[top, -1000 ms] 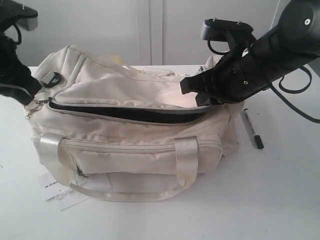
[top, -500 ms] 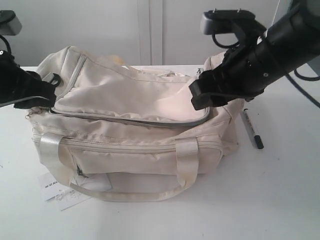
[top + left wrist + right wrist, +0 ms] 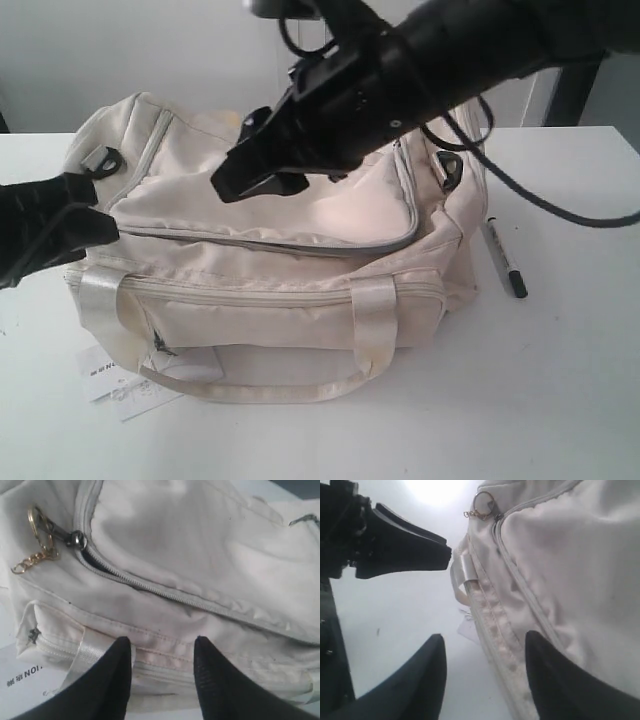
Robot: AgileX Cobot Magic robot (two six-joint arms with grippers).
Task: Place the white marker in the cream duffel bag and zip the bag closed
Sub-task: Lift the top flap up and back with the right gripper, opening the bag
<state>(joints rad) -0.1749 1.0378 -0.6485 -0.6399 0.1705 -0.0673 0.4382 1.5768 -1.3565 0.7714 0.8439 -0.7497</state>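
The cream duffel bag [image 3: 290, 300] stands mid-table with its top flap lying flat over the opening. Its zipper slider with the gold ring [image 3: 75, 539] sits at the bag's left end, a small dark gap beside it. The white marker [image 3: 503, 258] lies on the table just right of the bag, black cap toward the front. My right gripper [image 3: 235, 155] reaches across above the bag's top toward its left part, open and empty [image 3: 485, 636]. My left gripper [image 3: 75, 225] is at the bag's left end, open, its fingers [image 3: 122, 650] over the front seam with nothing pinched.
A white paper tag [image 3: 110, 385] lies on the table under the bag's front-left corner. Shiny strap handles [image 3: 372, 320] hang down the front. The right arm's cable [image 3: 560, 205] loops above the marker. The white table [image 3: 520, 400] extends in front and to the right.
The right arm swung from the bag's right end across the top to the left and its jaws opened. The flap dropped over the dark opening. The left gripper sank lower.
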